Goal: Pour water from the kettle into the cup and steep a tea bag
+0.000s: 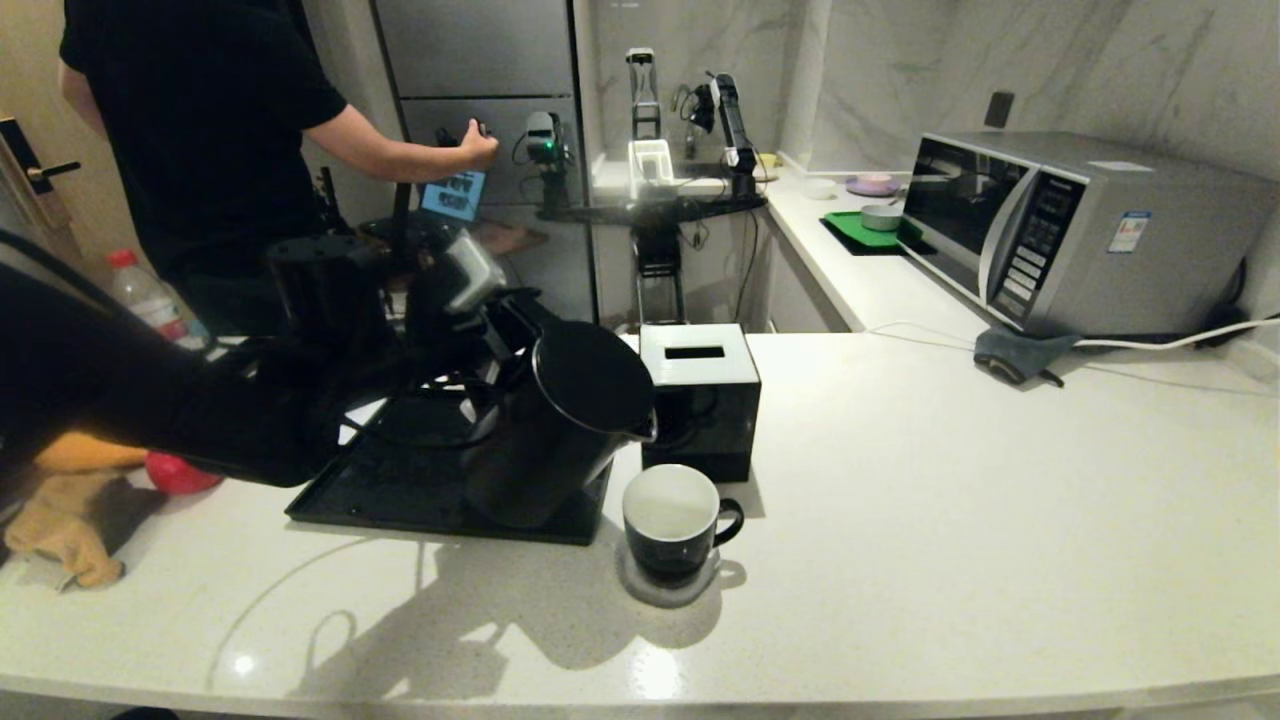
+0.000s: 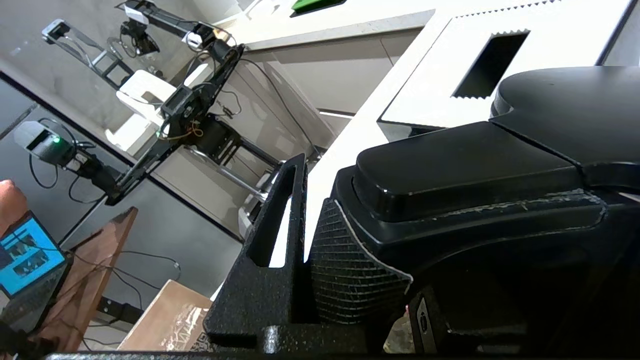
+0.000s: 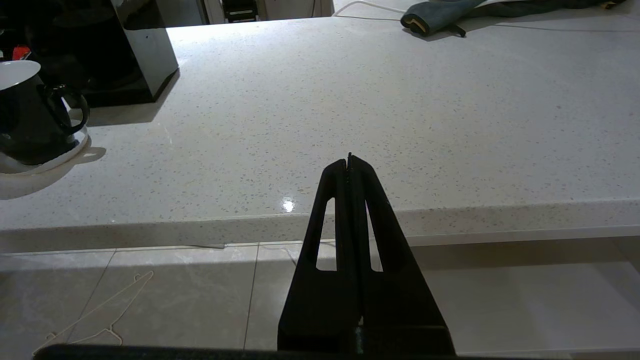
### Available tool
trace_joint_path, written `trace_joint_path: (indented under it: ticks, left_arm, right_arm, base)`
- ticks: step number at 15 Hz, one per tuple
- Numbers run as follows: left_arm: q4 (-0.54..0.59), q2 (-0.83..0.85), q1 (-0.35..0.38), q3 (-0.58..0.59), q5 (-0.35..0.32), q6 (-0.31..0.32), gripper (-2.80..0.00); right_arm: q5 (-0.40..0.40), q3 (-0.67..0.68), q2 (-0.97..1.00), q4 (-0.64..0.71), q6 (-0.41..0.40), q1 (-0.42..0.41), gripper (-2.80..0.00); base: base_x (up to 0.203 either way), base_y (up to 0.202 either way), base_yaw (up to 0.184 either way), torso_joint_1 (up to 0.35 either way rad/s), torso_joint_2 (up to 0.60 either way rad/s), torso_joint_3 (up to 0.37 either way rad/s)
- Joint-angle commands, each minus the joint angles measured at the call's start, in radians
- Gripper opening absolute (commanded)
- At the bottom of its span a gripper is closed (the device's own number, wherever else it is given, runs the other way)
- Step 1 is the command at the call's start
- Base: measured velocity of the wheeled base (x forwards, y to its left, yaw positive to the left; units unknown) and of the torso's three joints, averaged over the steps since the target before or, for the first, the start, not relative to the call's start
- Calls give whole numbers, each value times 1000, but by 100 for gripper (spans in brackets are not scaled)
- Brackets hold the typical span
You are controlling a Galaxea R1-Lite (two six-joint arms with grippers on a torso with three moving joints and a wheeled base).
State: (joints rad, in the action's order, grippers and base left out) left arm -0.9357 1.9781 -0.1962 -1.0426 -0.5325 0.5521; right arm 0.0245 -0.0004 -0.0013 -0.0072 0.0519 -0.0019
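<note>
Your left gripper [image 1: 490, 345] is clamped on the handle of the kettle [image 1: 560, 420], and the left wrist view shows it plainly: one textured finger [image 2: 280, 240] lies flat against the side of the handle, with the padded face pressed to the black plastic. The kettle is tilted, its lid leaning toward your right and its small spout [image 1: 648, 428] pointing down toward the cup [image 1: 672, 520]. Its base hangs over the near right corner of the black tray [image 1: 400, 490]; whether the bottom edge touches the tray you cannot tell from the head view, since black sits on black there.

The cup stands on a pale round coaster [image 1: 668, 588] just in front of the black tissue box [image 1: 700, 395], its handle turned to your right. The spout is above and a little to the left of the cup's rim. The white inside of the cup shows, and no stream of water can be made out between spout and cup.

Your right gripper [image 3: 349, 165] is parked off the near edge of the counter [image 1: 950, 500], over the floor tiles, its two fingers pressed together with nothing between them. From its wrist camera the cup [image 3: 30, 115] sits far off to the side, and a blue-grey cloth [image 3: 435, 17] lies at the far end of the counter.

On the counter at the back right stands a microwave [image 1: 1060, 230], and a person in black [image 1: 200, 130] stands at the back left.
</note>
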Motion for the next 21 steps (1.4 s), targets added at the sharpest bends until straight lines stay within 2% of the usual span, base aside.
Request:
trace_joint_path:
  ticks: [1,8,14,21]
  left_arm:
    - [-3,2,0,-1,-1,6,-280]
    - [24,4,0,-16,18,64,-280]
    - [28,4,-3,-16,32,74,-280]
    - [71,2,-9,-43,32,114,-280]
  right_arm:
    - [1,-1,1,0,0,-1,-280]
    - [2,0,1,0,0,0,-280]
    - [0,0,1,0,0,-1,-280]
    - [1,0,1,0,0,0,-280]
  base:
    - [0,0,0,0,0,0]
    - [0,0,0,0,0,0]
    - [0,0,0,0,0,0]
    - [0,0,0,0,0,0]
